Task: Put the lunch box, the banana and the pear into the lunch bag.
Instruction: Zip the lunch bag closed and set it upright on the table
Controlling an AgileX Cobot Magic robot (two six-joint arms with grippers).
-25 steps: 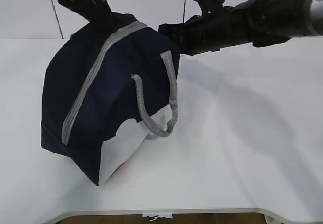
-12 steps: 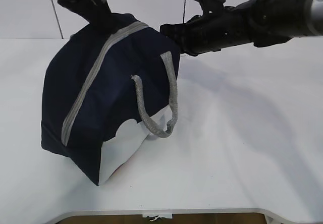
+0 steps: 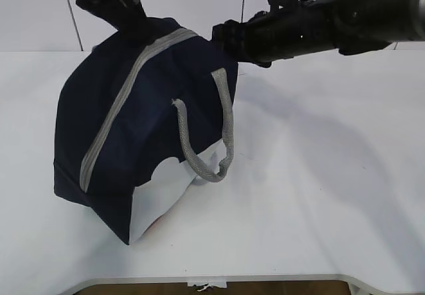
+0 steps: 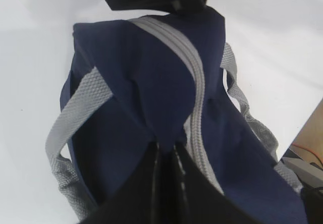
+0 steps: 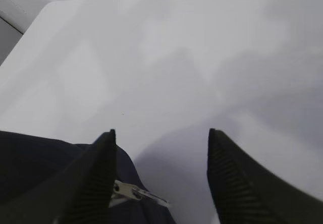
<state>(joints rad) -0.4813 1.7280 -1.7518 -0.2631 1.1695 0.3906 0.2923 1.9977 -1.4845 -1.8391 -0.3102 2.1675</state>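
Navy fabric of the lunch bag (image 3: 133, 122) stands zipped shut on your tabletop (image 3: 319, 195); no fruit or box shows outside, so packing looks finished. Left fingers (image 4: 166, 156) pinch its top; right fingers (image 5: 96, 183) are spread beside the zipper pull (image 5: 139, 192).

The exterior view looks down at a slant from the front of the white desk (image 3: 319, 195), with the boxy navy-blue fabric lunch bag (image 3: 139, 135) left of centre. The left wrist view sits very close above that bag, facing along its grey zipper (image 4: 194, 82). The right wrist view faces down across bare desk, the bag's dark corner at lower left. All three views share the bag.
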